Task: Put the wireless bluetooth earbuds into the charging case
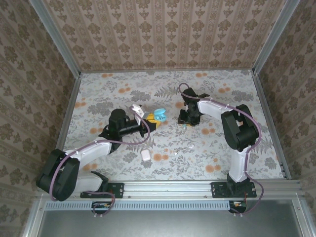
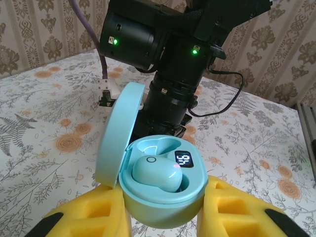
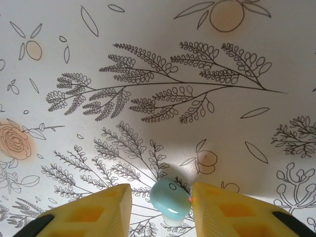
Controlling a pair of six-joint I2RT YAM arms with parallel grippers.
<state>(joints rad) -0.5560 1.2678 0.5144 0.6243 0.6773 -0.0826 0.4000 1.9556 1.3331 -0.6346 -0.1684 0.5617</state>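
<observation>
"Earbud (image 3: 170,202) in teal: where does it sit against the right tool (image 3: 161,195)?"

"Between that tool's two yellow fingers (image 3: 94,215), which stand apart. A strip of bench (image 3: 148,74) shows between the bud and one finger. At the other finger the bud is right up close, and I cannot tell whether they touch. It is not clamped."

"And the left tool (image 2: 165,200)?"

"Closed on the charging case (image 2: 163,217), a teal shell pinched between its pads (image 2: 237,212). The lid (image 2: 116,133) is open and stands upright at one side of the fingers. A second teal earbud (image 2: 155,173) is seated in the case, just past the fingertips, with a small lit display (image 2: 183,159) right beside it."

"Further out?"

"Just behind the open case rises the right arm (image 2: 173,59), black, with two green lights on it. From above, the two tools are near each other at mid-bench, the case between them. A white case (image 1: 145,154) lies on the bench on the base side of the left tool, apart from it. Two whitish specks (image 1: 192,146) lie on the base side of the right tool, well clear of its fingers. They are too small to say what they are."
</observation>
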